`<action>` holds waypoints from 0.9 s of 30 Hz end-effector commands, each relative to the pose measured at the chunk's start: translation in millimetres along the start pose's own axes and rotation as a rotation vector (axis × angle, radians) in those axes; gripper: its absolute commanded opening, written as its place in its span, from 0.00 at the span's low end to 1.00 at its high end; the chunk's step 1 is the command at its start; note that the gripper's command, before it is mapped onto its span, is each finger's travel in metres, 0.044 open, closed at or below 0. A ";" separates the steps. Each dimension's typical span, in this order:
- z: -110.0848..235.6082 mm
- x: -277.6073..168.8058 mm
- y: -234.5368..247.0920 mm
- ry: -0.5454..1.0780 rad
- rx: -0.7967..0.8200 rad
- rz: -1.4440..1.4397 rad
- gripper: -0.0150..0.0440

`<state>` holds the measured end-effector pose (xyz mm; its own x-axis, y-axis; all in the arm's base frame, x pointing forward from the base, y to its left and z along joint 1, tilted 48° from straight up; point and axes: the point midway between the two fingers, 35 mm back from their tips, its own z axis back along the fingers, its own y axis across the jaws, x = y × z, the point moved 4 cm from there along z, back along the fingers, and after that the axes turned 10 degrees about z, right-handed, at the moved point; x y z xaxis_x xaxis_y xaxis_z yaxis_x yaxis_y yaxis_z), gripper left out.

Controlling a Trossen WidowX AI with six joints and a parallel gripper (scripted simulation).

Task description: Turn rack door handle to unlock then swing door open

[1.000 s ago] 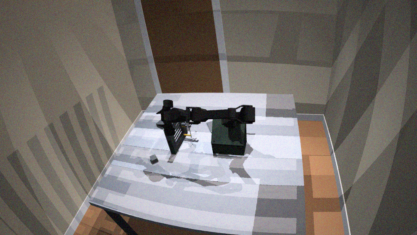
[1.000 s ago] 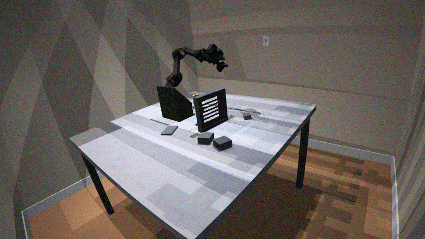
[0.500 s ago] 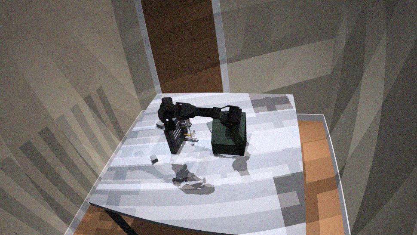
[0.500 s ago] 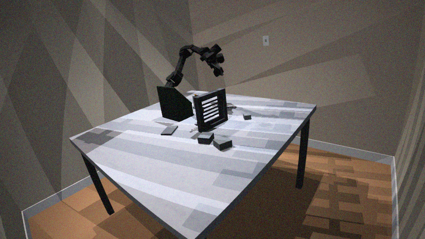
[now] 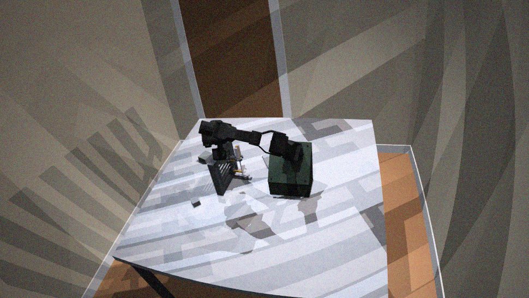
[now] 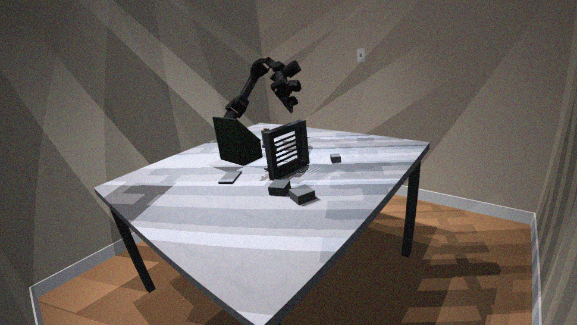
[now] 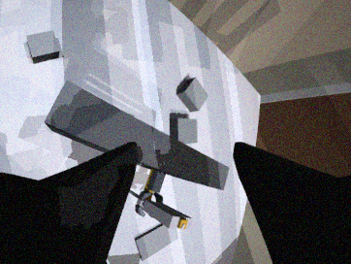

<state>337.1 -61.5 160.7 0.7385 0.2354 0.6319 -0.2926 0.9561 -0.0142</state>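
Observation:
The dark rack frame stands upright on the table. Its slatted door looks flush in the frame; its exact angle is hard to tell. The grey handle with yellow ends sticks out on the side facing the arm's base and looks upright; its turn is hard to judge. My gripper is open and empty, pointing down above the frame. In the wrist view the frame's top crosses between and below the fingertips, and the handle is below the left fingertip's right side.
A dark green box stands under the arm's base. Two grey blocks lie near the frame, a small block lies on its other side, and a flat slab lies beyond the handle.

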 end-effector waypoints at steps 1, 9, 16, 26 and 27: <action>-7.5 -7.8 -5.7 0.055 0.052 -0.021 0.74; -23.4 -31.8 -16.6 0.179 0.181 -0.097 0.74; -33.9 -52.4 -24.7 0.267 0.301 -0.180 0.74; -44.0 -80.1 -35.1 0.358 0.469 -0.321 0.74; -44.8 -82.6 -36.1 0.365 0.486 -0.336 0.74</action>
<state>314.9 -103.8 78.6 0.9618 0.0795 0.2618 -0.2051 0.8430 0.4974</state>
